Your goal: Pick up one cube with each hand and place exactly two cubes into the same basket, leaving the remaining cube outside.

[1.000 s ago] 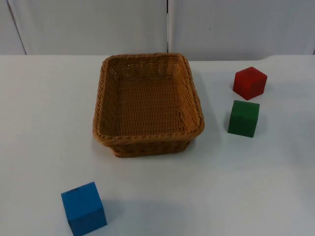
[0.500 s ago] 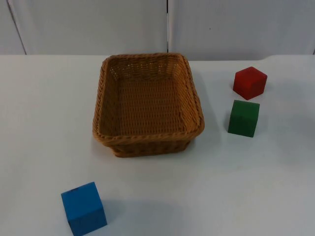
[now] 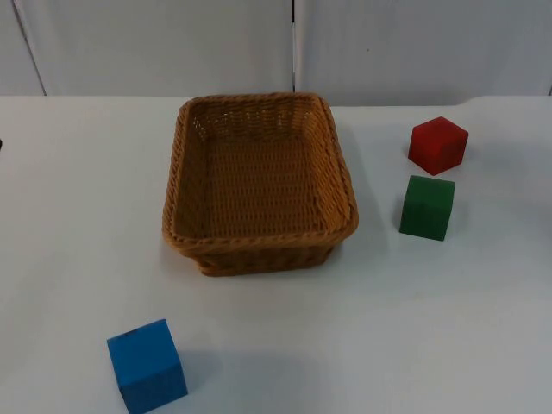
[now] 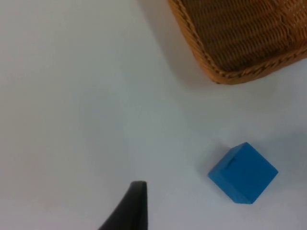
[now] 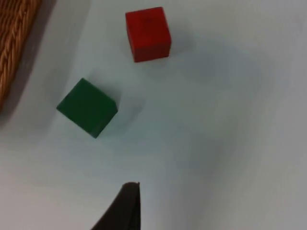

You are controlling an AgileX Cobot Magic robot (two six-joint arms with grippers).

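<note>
So, left to right in the top view: we have the blue cube [image 3: 147, 365] at the near left of the table [image 3: 69, 224], resting flat and well apart from everything else. Next comes the basket [image 3: 178, 172], wicker, roughly mid-table, upright, nothing inside. Right of it sits the green cube [image 3: 427, 207], near the basket's right wall but not touching. Just behind the green one, toward the wall [image 3: 155, 43], is the red cube [image 3: 438, 145]; the two are close with a small gap between them. All three cubes are on the table, outside the basket.

Left gripper [image 4: 129, 211]: we see one black fingertip over bare table, apart from the blue cube [image 4: 243, 173], with the basket's corner [image 4: 225, 72] further off beyond it. It holds nothing; we can't tell if the fingers are spread or closed.

Right gripper [image 5: 125, 208]: again one fingertip over bare table. The green cube [image 5: 87, 107] lies near it, rotated corner-on to the camera, and the red cube [image 5: 148, 33] sits beyond that. A strip of basket rim [image 5: 14, 43] shows beside the green cube. No contact with either cube, nothing held; finger spacing can't be told here either.
</note>
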